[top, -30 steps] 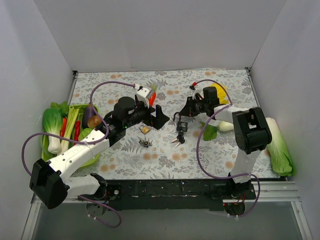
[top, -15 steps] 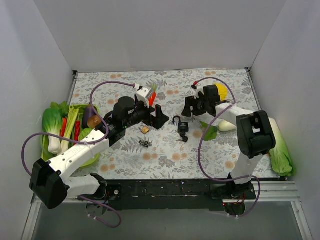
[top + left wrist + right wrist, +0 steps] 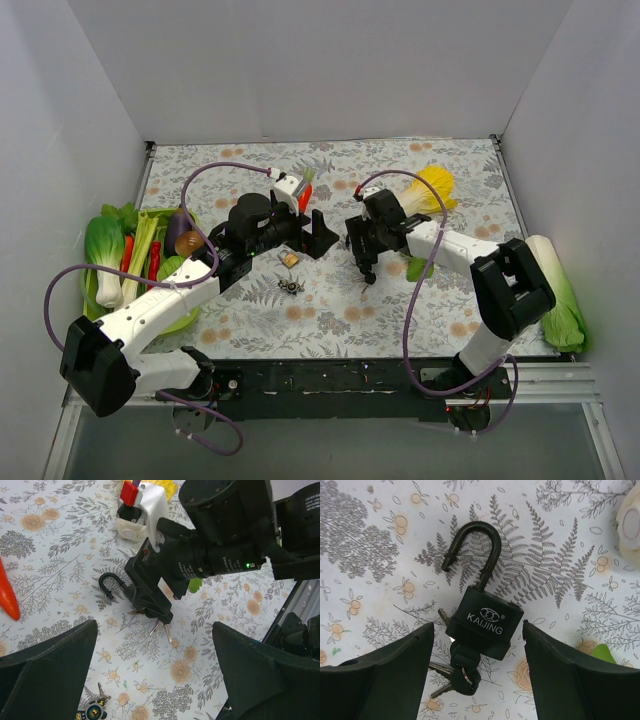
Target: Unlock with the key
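A black padlock (image 3: 484, 622) lies flat on the floral cloth, its shackle (image 3: 479, 545) swung open. A black-headed key (image 3: 462, 655) sits at the padlock's lower end, apparently in the keyhole, with spare keys (image 3: 440, 672) on its ring. My right gripper (image 3: 477, 630) hangs open straight over the padlock body, one finger on each side, touching nothing. In the top view this gripper (image 3: 362, 250) hides most of the padlock. My left gripper (image 3: 154, 647) is open and empty, short of the keys (image 3: 163, 629), with the shackle (image 3: 109, 583) showing beyond them.
A small keychain (image 3: 291, 287) and a brown bit (image 3: 290, 259) lie near the left gripper (image 3: 318, 232). Also on the cloth are a carrot (image 3: 304, 197), greens (image 3: 102, 250) at the left, a yellow vegetable (image 3: 436, 187), and a cabbage (image 3: 556, 295) at the right.
My right gripper has opened and swung left, and now stands over the padlock. The left arm has not moved.
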You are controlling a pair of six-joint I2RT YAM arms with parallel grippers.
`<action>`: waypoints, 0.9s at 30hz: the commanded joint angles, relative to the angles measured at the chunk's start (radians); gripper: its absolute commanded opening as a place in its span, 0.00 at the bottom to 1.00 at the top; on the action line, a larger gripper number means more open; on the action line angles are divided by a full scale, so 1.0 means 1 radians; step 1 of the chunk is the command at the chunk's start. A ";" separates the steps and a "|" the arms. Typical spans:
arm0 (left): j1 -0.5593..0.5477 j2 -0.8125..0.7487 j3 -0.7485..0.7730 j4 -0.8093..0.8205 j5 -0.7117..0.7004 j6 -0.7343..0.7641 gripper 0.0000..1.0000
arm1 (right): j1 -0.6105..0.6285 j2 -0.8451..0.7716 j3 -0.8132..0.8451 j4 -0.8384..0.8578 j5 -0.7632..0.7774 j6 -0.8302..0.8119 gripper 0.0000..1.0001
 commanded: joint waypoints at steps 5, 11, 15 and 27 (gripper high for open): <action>0.003 -0.011 0.040 -0.011 -0.009 0.010 0.98 | 0.015 0.083 0.070 -0.085 0.144 0.080 0.78; 0.003 -0.016 0.040 -0.013 -0.019 0.016 0.98 | 0.018 0.122 0.084 -0.077 0.115 0.094 0.74; 0.003 -0.016 0.040 -0.014 -0.023 0.020 0.98 | 0.016 0.145 0.101 -0.076 0.112 0.104 0.69; 0.003 -0.013 0.042 -0.020 -0.042 0.013 0.98 | -0.053 0.197 0.152 -0.037 0.127 0.207 0.46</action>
